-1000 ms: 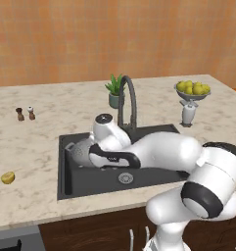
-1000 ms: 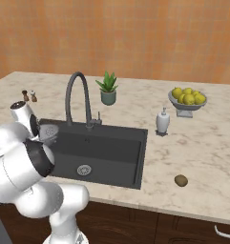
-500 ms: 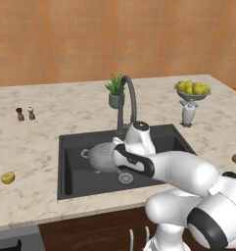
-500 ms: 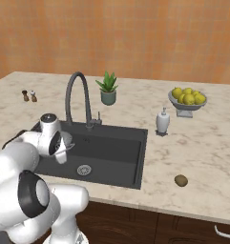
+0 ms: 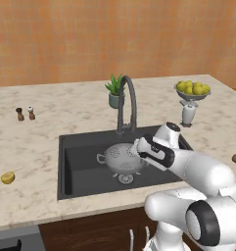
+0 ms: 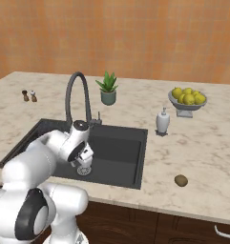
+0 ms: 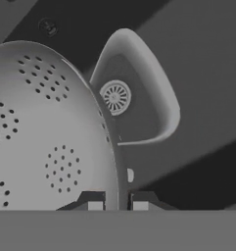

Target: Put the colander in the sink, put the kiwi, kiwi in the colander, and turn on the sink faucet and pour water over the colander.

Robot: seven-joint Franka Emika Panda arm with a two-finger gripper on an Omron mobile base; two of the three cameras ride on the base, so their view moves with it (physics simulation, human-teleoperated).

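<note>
I have the pincer [image 7: 113, 202] clamped tight on the rim of the colander [image 5: 120, 158], one finger inside the bowl wall, one outside, right at the loop handle. In the hand view that handle arches over the sink's round drain [image 7: 115, 96].

Left base view: colander sits upright in the sink [image 5: 78, 171], near the middle, drain showing just in front of it. Dark basin floor lies open to the colander's left; my arm crosses the right part of the basin.

Sink faucet [image 5: 127, 103] stands at the back edge, spout arching over the colander.

Front of the bench [image 5: 36, 147]: yellow kiwi [image 5: 8, 177] left of the sink, well clear of the basin edge. Brown kiwi [image 6: 181, 180] right of the sink, near the front edge, open marble around it.

Farther back: soap bottle [image 6: 162, 120], footed bowl of lemons [image 6: 187, 99], potted plant [image 6: 107, 88], two small shakers [image 6: 29, 96] far left
</note>
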